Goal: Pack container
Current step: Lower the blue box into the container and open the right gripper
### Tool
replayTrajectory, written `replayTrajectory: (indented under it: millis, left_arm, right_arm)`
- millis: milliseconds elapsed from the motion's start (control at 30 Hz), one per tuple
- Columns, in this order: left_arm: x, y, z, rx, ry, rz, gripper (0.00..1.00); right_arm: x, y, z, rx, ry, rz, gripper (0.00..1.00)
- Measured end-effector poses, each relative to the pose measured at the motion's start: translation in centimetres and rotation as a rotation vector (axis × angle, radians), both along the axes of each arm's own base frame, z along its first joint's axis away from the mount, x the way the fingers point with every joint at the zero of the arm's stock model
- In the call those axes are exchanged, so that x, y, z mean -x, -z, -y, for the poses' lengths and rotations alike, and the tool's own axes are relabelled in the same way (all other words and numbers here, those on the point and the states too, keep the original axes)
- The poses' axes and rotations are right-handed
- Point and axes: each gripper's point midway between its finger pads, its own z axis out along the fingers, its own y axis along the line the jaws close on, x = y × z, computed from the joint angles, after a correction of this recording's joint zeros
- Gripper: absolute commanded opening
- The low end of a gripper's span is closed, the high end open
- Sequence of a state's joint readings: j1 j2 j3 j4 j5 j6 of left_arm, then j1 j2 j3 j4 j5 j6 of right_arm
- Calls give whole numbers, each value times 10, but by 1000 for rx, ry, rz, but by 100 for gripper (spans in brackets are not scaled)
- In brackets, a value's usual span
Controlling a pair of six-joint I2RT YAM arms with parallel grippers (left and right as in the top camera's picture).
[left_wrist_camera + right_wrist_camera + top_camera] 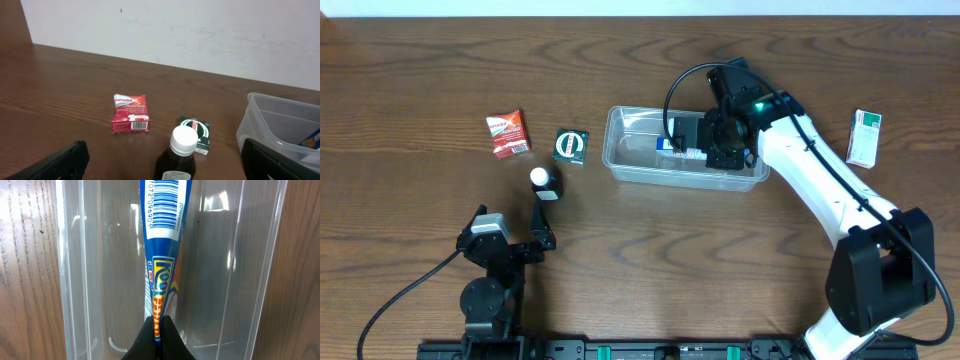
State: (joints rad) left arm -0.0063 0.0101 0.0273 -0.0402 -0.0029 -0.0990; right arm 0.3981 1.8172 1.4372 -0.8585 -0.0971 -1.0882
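The clear plastic container (pixel 640 165) sits at the table's middle right; its wall also shows in the left wrist view (pixel 265 125) and the right wrist view (pixel 90 280). My right gripper (pixel 720 150) is above it, shut on a flat blue packet (pixel 162 240) with a barcode, held edge-on over the container's floor (pixel 159 330). My left gripper (pixel 165 162) is open near the front left (pixel 515 245). A dark bottle with a white cap (pixel 182 150) stands between its fingers' line of sight, ahead of it (pixel 546 182).
A red sachet (pixel 507 133) (pixel 130 113) and a small green box (pixel 570 146) (pixel 196 132) lie left of the container. A green-and-white box (pixel 864 136) lies at the far right.
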Motion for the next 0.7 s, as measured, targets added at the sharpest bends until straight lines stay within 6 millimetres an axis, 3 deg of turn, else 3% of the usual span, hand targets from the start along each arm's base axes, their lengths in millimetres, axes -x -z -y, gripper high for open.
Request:
replayTrajectory:
  millis: [233, 700]
  left_arm:
    - [0, 0, 0, 0, 0, 0, 98]
    - [0, 0, 0, 0, 0, 0, 98]
  right_arm:
    - [-2, 5, 1, 6, -10, -4, 1]
    - [-10, 11, 23, 20, 0, 2, 1]
